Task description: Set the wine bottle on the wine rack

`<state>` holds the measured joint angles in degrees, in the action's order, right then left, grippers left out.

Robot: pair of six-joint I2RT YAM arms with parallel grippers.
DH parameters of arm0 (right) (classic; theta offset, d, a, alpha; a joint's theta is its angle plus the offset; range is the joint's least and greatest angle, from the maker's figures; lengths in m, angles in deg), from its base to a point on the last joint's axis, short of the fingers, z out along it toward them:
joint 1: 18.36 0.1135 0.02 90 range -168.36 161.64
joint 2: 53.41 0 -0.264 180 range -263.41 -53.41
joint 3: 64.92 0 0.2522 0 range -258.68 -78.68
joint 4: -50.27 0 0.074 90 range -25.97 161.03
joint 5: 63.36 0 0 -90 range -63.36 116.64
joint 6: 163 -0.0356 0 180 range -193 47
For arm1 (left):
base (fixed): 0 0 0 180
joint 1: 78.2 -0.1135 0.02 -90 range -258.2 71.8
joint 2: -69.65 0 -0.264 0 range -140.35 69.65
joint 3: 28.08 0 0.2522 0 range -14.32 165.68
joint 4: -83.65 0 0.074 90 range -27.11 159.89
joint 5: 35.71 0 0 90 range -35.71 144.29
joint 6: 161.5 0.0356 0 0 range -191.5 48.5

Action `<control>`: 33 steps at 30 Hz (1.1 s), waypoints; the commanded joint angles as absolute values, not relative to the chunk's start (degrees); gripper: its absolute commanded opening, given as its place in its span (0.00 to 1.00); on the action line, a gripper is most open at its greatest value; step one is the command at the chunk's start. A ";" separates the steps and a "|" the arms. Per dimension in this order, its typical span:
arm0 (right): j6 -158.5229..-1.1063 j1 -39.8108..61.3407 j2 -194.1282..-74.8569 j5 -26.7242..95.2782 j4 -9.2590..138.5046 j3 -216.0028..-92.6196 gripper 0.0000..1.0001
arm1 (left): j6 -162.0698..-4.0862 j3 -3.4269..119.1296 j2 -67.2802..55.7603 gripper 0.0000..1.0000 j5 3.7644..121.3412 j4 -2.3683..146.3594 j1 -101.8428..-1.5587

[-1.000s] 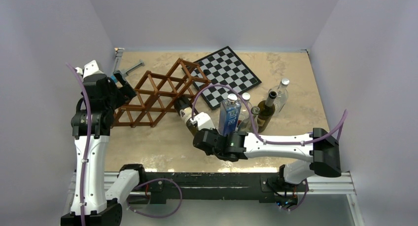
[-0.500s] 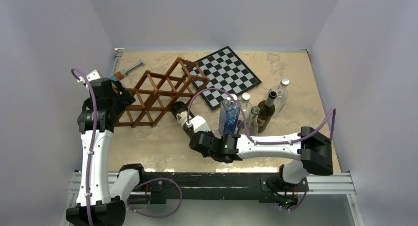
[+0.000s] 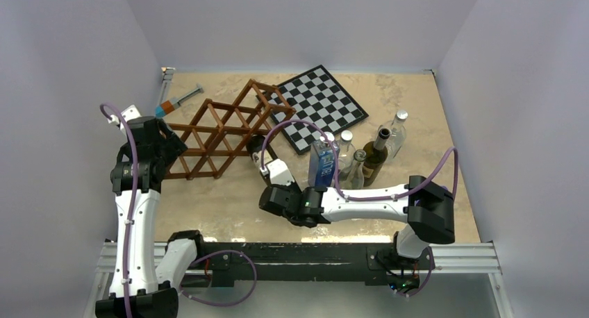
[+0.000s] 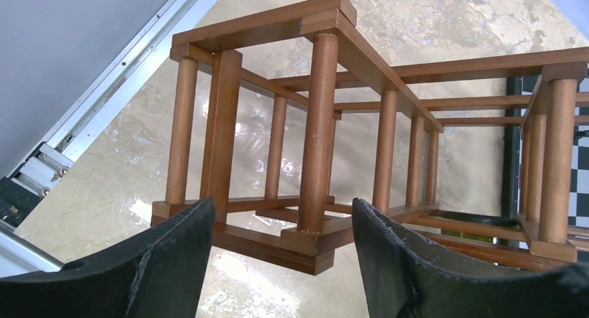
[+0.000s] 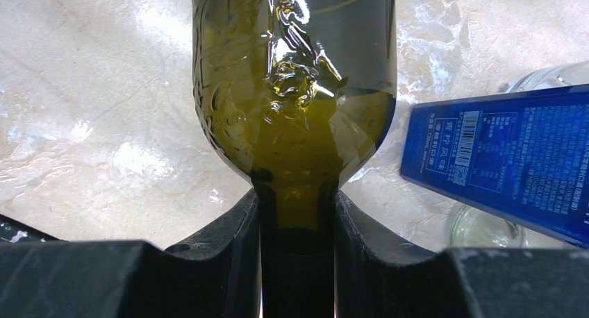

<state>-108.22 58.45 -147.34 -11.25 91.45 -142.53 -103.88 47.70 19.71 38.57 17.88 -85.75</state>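
The reddish-brown wine rack [image 3: 222, 127] lies on the table at the back left; it also fills the left wrist view [image 4: 319, 123]. My left gripper [image 3: 173, 143] is open at the rack's left end, its fingers [image 4: 173, 255] on either side of the near corner post without touching it. My right gripper [image 3: 269, 171] is shut on the neck of a dark green wine bottle [image 3: 257, 150]. It holds the bottle tilted, base towards the rack's right end. In the right wrist view the bottle [image 5: 295, 89] runs away from the gripper [image 5: 297, 221] above the table.
A black-and-white checkerboard [image 3: 319, 106] lies right of the rack. A blue boxed bottle [image 3: 324, 162], an upright dark bottle [image 3: 376, 155] and clear bottles [image 3: 397, 130] stand behind my right forearm. A syringe-like tool [image 3: 179, 98] lies at the back left.
My left gripper has moved down along the rack's left end towards the near side. My right arm has kept the bottle in about the same place near the rack's right end.
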 commanded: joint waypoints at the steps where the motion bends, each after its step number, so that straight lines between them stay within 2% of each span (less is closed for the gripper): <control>1: -108.12 57.66 -144.29 -18.85 84.31 -144.19 0.00 | -104.11 46.75 20.67 0.75 37.99 19.09 -86.30; 9: -94.58 56.25 -145.63 -14.11 68.05 -143.07 0.00 | -103.15 47.33 19.99 0.75 39.12 18.40 -86.37; 15: -88.63 53.31 -147.91 -12.95 59.46 -142.13 0.00 | -102.97 46.54 20.01 0.69 38.82 18.15 -86.37; 24: -84.20 51.10 -153.18 -13.55 54.52 -144.55 0.00 | -102.83 44.18 19.23 0.64 37.86 18.73 -86.37; 33: -81.67 48.99 -156.64 -11.63 53.17 -147.91 0.00 | -102.36 41.84 18.34 0.48 39.79 19.79 -86.37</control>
<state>-83.22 49.84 -157.68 -8.35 64.48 -142.40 -103.33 44.01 19.58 38.52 22.34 -86.06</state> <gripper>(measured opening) 0.360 0.522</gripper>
